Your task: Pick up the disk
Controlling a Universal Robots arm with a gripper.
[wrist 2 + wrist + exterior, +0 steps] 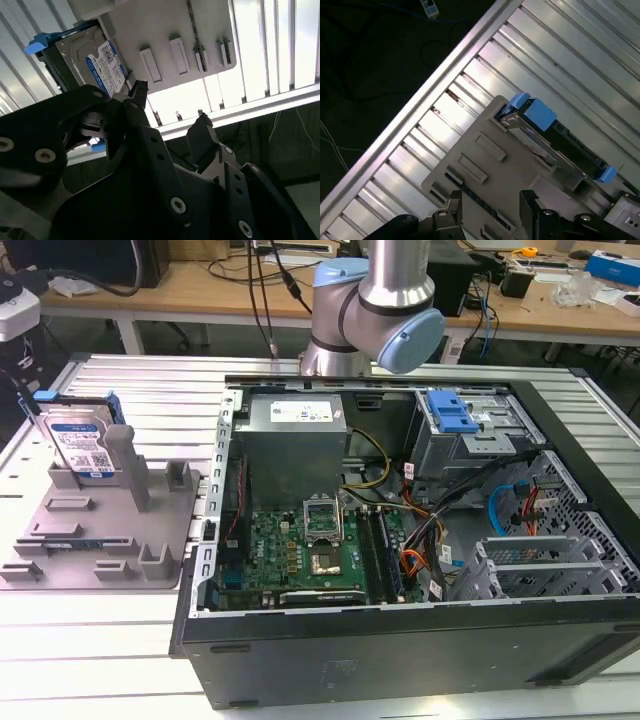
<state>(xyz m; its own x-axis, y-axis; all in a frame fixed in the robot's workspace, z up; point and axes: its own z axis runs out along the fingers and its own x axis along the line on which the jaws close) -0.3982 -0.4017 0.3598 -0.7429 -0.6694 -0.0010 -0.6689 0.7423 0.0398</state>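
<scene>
We see the disk (82, 447), a flat silver hard drive with a white-and-blue label and blue side rails. It stands on its edge in a slot of a grey plastic tray (100, 540) that has upright posts. The slot is at the end of the tray farther from the exterior camera. The tray lies on a ribbed metal surface (150, 380), at the exterior view's left. Just beside the tray, toward the exterior view's right, an open computer case (560, 660) lies on its side with its green circuit board (290, 545) showing. A silver and blue robot arm (375, 310) rises behind the case. In the second wrist view the tool (170, 107) hangs over the tray, apart from the disk. Its two black fingers (137, 95) are spread wide, with nothing held between them.
</scene>
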